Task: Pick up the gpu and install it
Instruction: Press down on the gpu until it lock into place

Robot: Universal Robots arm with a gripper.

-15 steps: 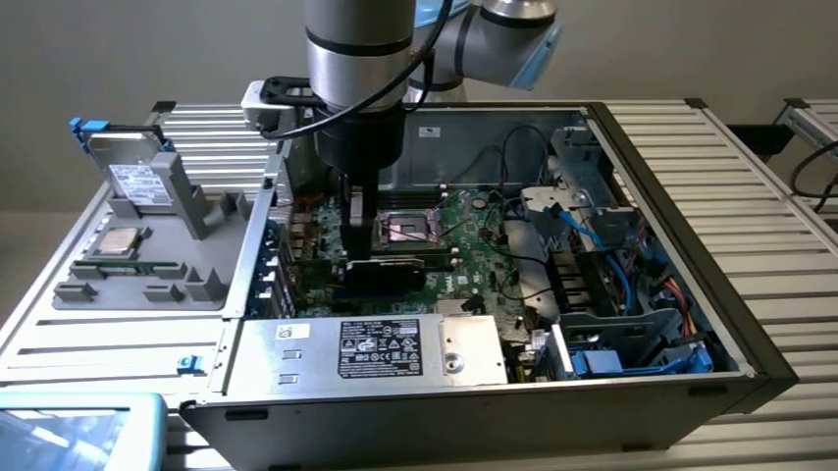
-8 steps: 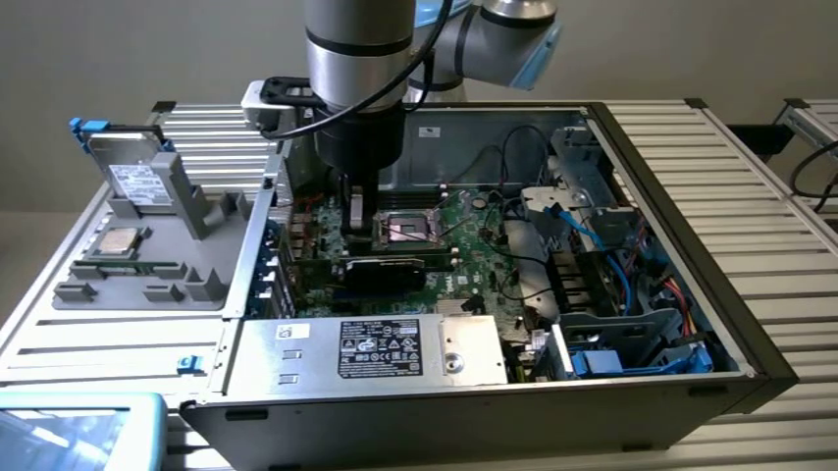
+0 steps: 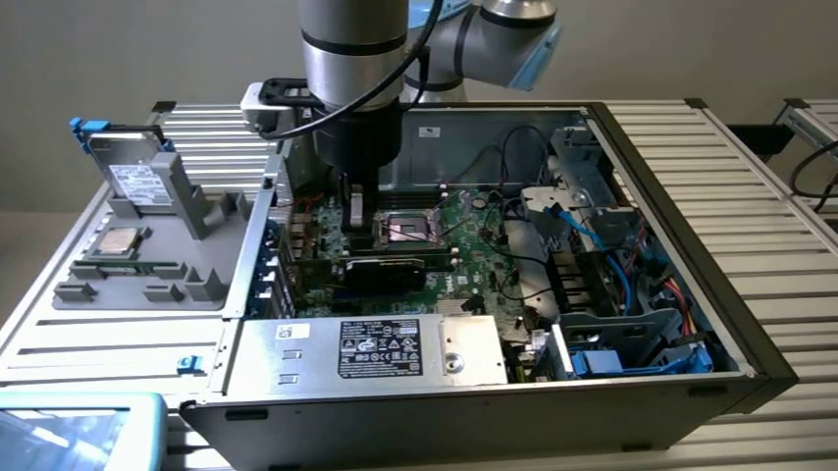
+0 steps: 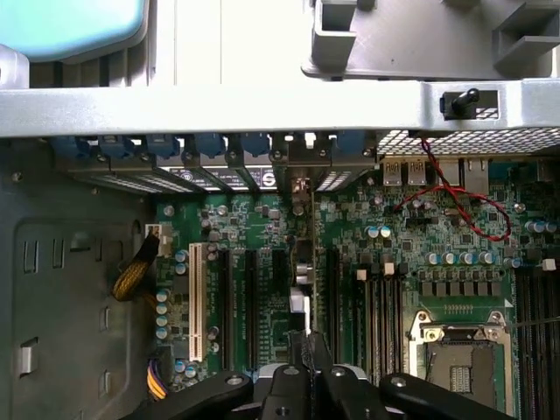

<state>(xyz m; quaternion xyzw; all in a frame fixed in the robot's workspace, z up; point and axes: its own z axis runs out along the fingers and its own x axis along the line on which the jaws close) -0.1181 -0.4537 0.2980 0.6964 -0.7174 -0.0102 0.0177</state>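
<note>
A: Exterior view first; nearest sits the power supply [image 3: 392,348] at the open computer case's [image 3: 733,324] front edge; behind it the gpu [image 3: 383,269] stands on edge over the motherboard [image 3: 458,257], under the gripper [image 3: 351,218].

B: Wrist view; jaws clamped together on the gpu's [image 4: 304,262] thin top edge, above the expansion slots [image 4: 236,306].

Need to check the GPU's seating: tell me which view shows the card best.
The exterior view: the gpu shows its long black side, standing in the motherboard below the gripper. The wrist view has it edge-on, a thin line running up from the shut gripper.
</note>
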